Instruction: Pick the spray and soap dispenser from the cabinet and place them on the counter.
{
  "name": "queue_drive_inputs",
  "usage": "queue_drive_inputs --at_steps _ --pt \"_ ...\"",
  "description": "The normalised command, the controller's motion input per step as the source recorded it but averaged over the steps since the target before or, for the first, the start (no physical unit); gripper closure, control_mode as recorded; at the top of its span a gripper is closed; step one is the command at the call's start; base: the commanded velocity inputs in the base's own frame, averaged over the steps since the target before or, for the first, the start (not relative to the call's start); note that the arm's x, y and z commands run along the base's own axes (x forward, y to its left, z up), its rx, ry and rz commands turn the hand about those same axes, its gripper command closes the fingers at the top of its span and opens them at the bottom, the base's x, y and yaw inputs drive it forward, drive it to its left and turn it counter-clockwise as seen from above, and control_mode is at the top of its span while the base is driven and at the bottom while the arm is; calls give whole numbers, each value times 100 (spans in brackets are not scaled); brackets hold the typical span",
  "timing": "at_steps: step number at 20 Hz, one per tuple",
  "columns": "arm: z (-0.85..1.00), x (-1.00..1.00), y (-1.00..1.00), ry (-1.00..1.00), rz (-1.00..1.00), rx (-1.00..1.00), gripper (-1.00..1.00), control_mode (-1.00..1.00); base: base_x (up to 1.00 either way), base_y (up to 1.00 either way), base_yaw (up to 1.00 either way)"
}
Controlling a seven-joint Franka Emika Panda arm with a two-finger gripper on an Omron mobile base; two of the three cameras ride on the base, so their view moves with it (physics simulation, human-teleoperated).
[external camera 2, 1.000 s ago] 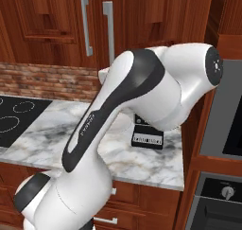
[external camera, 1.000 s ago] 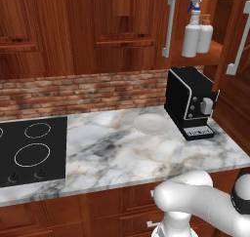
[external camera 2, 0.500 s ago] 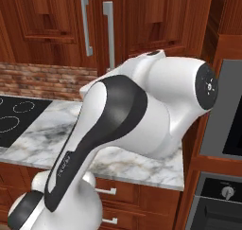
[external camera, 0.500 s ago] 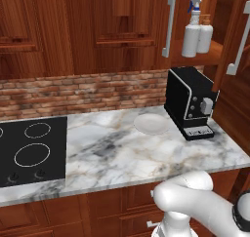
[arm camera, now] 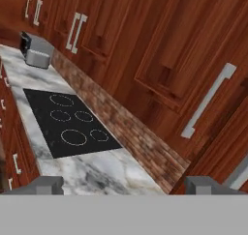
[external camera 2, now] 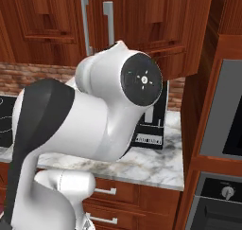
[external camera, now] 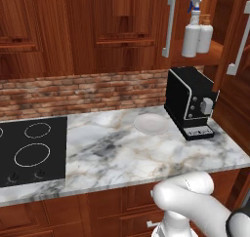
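Note:
The spray [external camera: 192, 32], a slim grey-white bottle with a blue trigger, stands upright on the shelf of the open cabinet [external camera: 218, 49] at the upper right. The squat soap dispenser [external camera: 205, 35] stands right beside it, on its right. Below them runs the marble counter [external camera: 112, 148]. In the hand view my gripper [arm camera: 126, 186] is open, its fingertips [arm camera: 46, 184] wide apart with nothing between them, looking along the counter [arm camera: 92, 173] and the cooktop [arm camera: 68, 125]. My white arm [external camera 2: 94, 125] bulks in front of the right base view.
A black coffee machine [external camera: 190, 103] stands on the counter under the cabinet, a white plate [external camera: 152, 124] to its left. The cabinet's open door with its silver handle [external camera: 240, 41] juts out at right. A toaster [arm camera: 37, 52] sits far down the counter. An oven [external camera 2: 222, 144] flanks the right end.
My arm has swung round in the right base view, its joint cap now facing the camera. The bottles stay put on the shelf.

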Motion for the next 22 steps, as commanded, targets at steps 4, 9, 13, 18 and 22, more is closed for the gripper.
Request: queue_drive_inputs --at_steps 4,9,13,18,22 --pt "0 0 27 0 -18 -20 -100 -100 0 0 0" --pt "0 0 28 0 -19 -21 -100 -100 0 0 0" --pt "0 0 27 -1 -20 -23 -100 -100 0 0 0" --pt "0 0 16 0 -18 -22 -100 -100 0 0 0" --pt "0 1 21 -1 -15 -22 -100 -100 0 0 0"
